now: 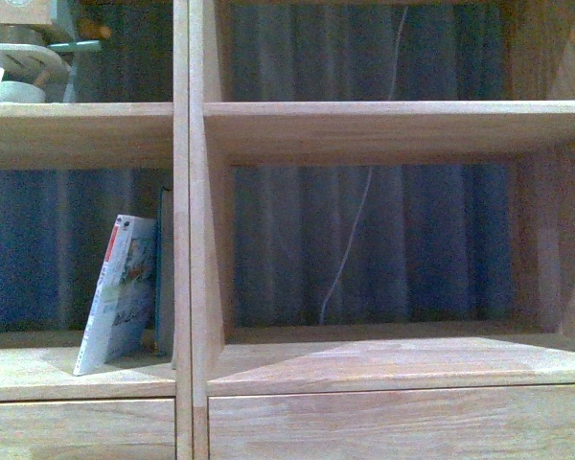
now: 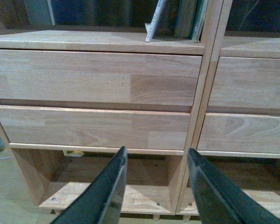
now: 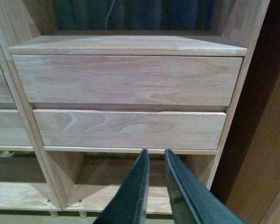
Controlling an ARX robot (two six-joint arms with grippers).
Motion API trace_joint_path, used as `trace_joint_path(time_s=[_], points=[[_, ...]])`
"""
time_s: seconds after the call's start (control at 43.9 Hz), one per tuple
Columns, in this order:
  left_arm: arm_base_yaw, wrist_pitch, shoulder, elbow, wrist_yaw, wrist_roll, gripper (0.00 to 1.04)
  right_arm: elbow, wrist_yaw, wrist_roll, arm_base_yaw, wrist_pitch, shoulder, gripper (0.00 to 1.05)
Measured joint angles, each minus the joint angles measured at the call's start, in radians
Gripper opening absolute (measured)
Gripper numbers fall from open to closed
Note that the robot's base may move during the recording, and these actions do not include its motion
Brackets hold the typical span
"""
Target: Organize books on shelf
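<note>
The tall light-wood open-backed shelf (image 1: 182,287) fills the front view, its upright divider splitting two columns of compartments. In the left column's middle compartment a thin white paperback with a colourful cover illustration and a red mark (image 1: 120,292) leans with its top tilted toward the divider, resting against a slim dark green book (image 1: 163,273) that stands upright just beside the divider. The right compartment shows only a thin pale cord (image 1: 350,240) hanging behind the open back.

The left tool (image 2: 156,186) hangs low in front of the left column's drawer fronts (image 2: 95,77), its two black fingers (image 2: 107,191) spread wide apart with nothing between them; both books sit above and beyond it, on the board over the upper drawer. The right tool (image 3: 156,182) faces the right column's two drawers (image 3: 128,79), its fingers nearly together with a narrow gap, gripping nothing; the books lie well off to its left.
</note>
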Motion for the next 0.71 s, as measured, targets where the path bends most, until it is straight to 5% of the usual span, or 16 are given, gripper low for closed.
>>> trace_joint_path(time_s=[0.251, 0.342, 0.706], points=[[0.0, 0.0, 0.0, 0.0, 0.0, 0.0, 0.97, 0.0, 0.0, 0.0, 0.0, 0.0, 0.0, 0.85], [0.0, 0.0, 0.0, 0.0, 0.0, 0.002, 0.97, 0.0, 0.0, 0.0, 0.0, 0.0, 0.0, 0.98], [0.0, 0.0, 0.0, 0.0, 0.0, 0.003, 0.97, 0.0, 0.0, 0.0, 0.0, 0.0, 0.0, 0.98]])
